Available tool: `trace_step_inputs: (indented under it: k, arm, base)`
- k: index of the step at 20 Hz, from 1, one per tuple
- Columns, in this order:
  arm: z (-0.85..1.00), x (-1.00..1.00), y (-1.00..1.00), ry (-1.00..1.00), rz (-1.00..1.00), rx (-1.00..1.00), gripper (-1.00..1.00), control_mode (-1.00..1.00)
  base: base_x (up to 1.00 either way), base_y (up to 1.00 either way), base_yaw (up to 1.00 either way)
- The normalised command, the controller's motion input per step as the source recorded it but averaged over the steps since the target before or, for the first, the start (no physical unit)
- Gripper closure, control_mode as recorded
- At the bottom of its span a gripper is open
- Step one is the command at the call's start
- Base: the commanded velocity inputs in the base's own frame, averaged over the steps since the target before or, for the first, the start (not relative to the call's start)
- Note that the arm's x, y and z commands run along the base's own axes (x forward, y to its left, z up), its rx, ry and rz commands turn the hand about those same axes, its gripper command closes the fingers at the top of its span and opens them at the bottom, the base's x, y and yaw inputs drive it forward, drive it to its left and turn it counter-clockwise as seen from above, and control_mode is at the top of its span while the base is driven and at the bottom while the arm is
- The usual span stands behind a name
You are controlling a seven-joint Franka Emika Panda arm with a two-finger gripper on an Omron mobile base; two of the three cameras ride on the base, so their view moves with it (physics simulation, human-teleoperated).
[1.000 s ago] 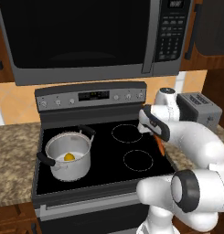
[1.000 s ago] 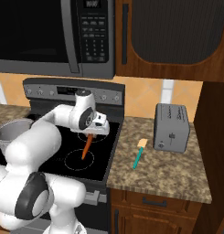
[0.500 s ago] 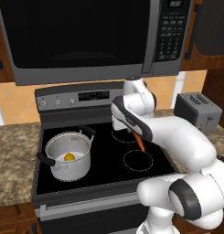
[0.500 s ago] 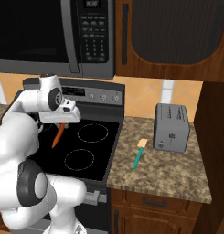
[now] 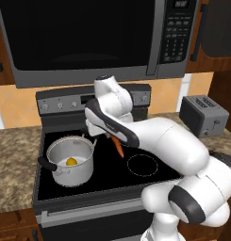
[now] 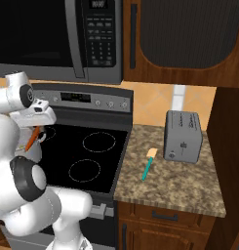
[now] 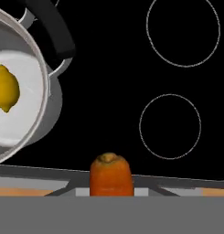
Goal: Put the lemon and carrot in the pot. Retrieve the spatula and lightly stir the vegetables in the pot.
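The silver pot (image 5: 54,176) stands on the stove's front left burner, and the yellow lemon (image 5: 71,161) lies inside it. My gripper (image 5: 112,137) is shut on the orange carrot (image 5: 118,147), which hangs tip down above the stovetop just right of the pot. In the hand view the carrot's top (image 7: 110,175) sits at the bottom centre, with the pot (image 7: 48,98) and lemon (image 7: 4,93) off to the left. The teal-handled spatula (image 6: 148,166) lies on the granite counter right of the stove, in front of the toaster.
A grey toaster (image 6: 183,136) stands on the right counter. The microwave (image 5: 88,37) hangs low over the black stovetop (image 5: 150,164). The stove's control panel (image 5: 65,101) rises behind the burners. Granite counter (image 5: 13,169) runs on both sides.
The arm has swung left across the stove with the carrot in its grip, from the right burners to just beside the pot. Pot, lemon and spatula have not moved.
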Motion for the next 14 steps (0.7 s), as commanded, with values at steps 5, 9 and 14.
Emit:
trace_step_inputs:
  k: [5, 9, 14]
  arm:
    - [0.24, 0.0, 1.0, 0.14, 0.0, 0.0, 1.0, -1.0]
    - [-0.1, -0.05, 0.97, 0.09, 0.0, -0.03, 1.0, -1.0]
    - [-0.45, 0.09, 0.59, 0.0, 0.0, -0.03, 1.0, -1.0]
  base:
    - [0.0, 0.0, 0.0]
    - [0.0, 0.0, 0.0]
    - [0.0, 0.0, 0.0]
